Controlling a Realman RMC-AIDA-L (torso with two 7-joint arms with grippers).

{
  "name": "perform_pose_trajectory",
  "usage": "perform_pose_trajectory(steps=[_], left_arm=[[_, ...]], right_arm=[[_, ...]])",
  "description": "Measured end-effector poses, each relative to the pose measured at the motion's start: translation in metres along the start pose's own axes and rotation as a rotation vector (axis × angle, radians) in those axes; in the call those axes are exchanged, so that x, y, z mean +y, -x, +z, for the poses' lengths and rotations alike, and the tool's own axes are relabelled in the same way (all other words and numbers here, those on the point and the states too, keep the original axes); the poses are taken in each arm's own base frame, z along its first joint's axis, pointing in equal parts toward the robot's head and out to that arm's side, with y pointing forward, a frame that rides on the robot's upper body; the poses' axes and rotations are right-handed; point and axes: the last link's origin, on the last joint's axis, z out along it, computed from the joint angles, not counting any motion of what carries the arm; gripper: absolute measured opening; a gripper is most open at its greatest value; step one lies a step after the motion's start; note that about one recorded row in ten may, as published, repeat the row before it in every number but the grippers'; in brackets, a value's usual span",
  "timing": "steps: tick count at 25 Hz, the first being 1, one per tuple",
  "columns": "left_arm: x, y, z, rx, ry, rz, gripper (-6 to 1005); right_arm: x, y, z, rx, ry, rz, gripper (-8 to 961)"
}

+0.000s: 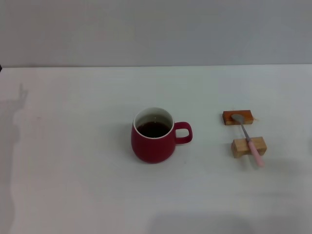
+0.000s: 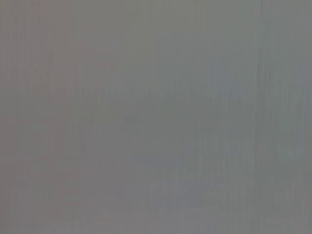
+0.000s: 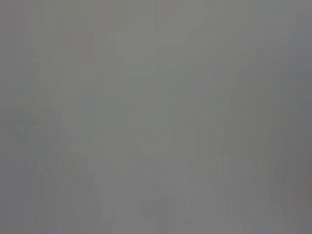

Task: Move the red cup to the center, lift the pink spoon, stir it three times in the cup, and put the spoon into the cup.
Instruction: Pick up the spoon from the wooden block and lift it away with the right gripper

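Observation:
The red cup (image 1: 155, 139) stands upright near the middle of the white table, its handle pointing right. It has a white inside and holds dark liquid. The pink spoon (image 1: 248, 140) lies to the cup's right across two small wooden blocks, with its grey metal bowl on the far block and its pale pink handle over the near one. Neither gripper shows in the head view. Both wrist views show only a plain grey surface.
A reddish-brown wooden block (image 1: 238, 117) and a lighter wooden block (image 1: 248, 147) carry the spoon at the right. The white table (image 1: 73, 161) runs back to a grey wall. A faint shadow falls on the table's left side.

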Motion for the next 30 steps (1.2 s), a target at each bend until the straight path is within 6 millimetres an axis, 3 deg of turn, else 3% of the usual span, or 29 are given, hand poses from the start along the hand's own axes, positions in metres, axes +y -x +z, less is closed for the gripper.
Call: perform_pose_trajectory(steps=[4,5,10,21,30], left_arm=[[0.0,0.0,0.001,-0.003,0.0,0.001,851],[0.0,0.0,0.001,-0.002,0.0,0.002,850],[0.001,-0.002,0.002,0.003,0.003,0.022,846],[0.004,-0.005,0.005,0.012,0.007,0.037,846],[0.001,-0.004,0.003,0.013,-0.002,0.034,846]], right_arm=[[0.024,-0.002,-0.014,0.049,0.031,-0.04,640],[0.034,-0.003,-0.019,0.081,0.053,-0.038,640],[0.049,-0.01,-0.025,0.178,0.092,-0.005,639],[0.065,-0.014,-0.034,0.299,0.15,0.013,638],[0.077,-0.01,-0.062,0.334,0.176,-0.043,639]])
